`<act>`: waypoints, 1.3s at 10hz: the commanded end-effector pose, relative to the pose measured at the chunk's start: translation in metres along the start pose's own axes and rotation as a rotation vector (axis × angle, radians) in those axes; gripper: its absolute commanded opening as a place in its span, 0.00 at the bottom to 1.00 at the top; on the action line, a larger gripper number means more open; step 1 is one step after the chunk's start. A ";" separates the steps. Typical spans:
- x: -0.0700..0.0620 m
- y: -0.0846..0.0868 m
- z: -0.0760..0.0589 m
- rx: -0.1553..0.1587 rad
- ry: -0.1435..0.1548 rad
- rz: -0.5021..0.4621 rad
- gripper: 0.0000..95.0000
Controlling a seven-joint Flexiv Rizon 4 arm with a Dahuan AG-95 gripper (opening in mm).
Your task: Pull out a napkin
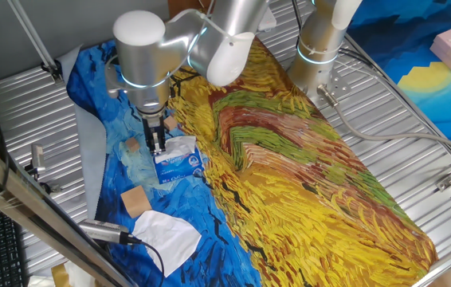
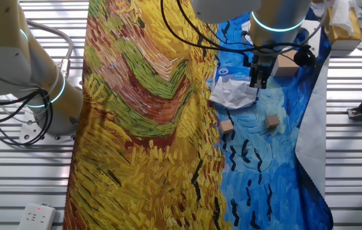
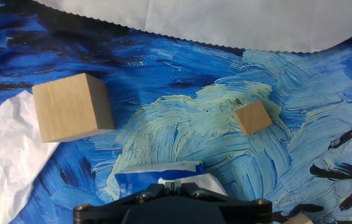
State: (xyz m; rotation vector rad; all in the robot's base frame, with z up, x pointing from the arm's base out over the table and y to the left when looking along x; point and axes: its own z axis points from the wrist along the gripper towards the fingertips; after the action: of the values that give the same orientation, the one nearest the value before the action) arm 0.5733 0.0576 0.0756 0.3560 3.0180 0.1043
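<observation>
A blue-and-yellow painted cloth [image 1: 305,183] covers the metal table. The two-finger gripper [image 1: 156,148] stands over the blue-and-white plastic tissue pack [image 1: 179,162]. Its fingers seem closed on the thin white paper napkin [image 2: 235,94].

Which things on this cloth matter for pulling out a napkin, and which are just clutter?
For the job:
- napkin sticking out of the pack
- tissue pack
- gripper

Lying about:
- large wooden block
- small wooden block
- loose crumpled tissue
- painted cloth

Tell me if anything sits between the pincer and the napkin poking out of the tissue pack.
Nothing visible does. The pincer hangs right over the napkin at the mouth of the tissue pack; the wooden blocks lie off to the side.
</observation>
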 end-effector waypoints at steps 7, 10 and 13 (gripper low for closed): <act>0.000 0.001 0.000 0.011 0.021 -0.015 0.00; 0.000 0.001 0.000 0.008 0.034 -0.016 0.00; 0.000 0.001 0.000 0.009 0.091 -0.018 0.00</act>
State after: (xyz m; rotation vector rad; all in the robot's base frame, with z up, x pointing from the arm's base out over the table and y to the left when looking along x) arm 0.5729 0.0579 0.0783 0.3318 3.1113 0.1107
